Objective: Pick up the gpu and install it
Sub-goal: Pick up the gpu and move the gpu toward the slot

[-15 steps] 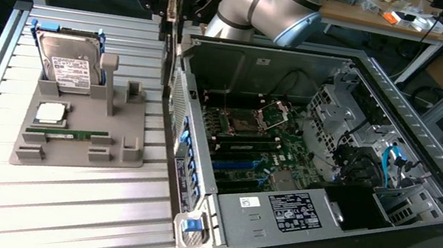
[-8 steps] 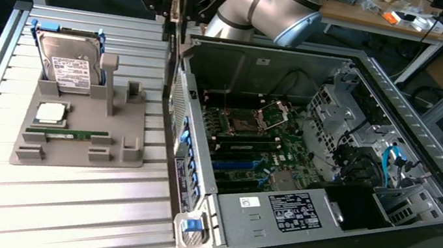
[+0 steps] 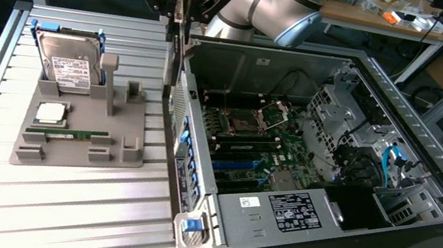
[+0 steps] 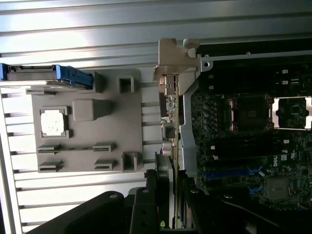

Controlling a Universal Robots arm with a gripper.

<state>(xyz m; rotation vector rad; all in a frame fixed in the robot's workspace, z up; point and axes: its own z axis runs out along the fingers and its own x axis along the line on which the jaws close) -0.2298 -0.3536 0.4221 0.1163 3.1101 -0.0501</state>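
The gpu (image 3: 177, 52) hangs edge-down in the air, with its long side running level. It sits right at the case (image 3: 281, 74) wall that faces the holder (image 3: 67, 155), above the wall's rim rather than inside the case. It is not seated in any slot. In the wrist view the gpu (image 4: 170, 117) appears edge-on, with its silver bracket end lined up along that same wall. That likely explains the hold: the bracket has to meet the rear openings while the card's edge goes down toward the motherboard (image 3: 262, 150).

The hand (image 3: 182, 11) is clamped on the card's upper edge with one finger on each flat face. This grip keeps the thin board from twisting and leaves its lower edge free.

On the exterior view's left, the holder rests on the slatted bench (image 3: 60, 205). It carries the hard drive (image 3: 67, 65), a square chip (image 3: 51, 113) and the memory stick (image 3: 70, 134). Its tall posts nearest the case are bare.
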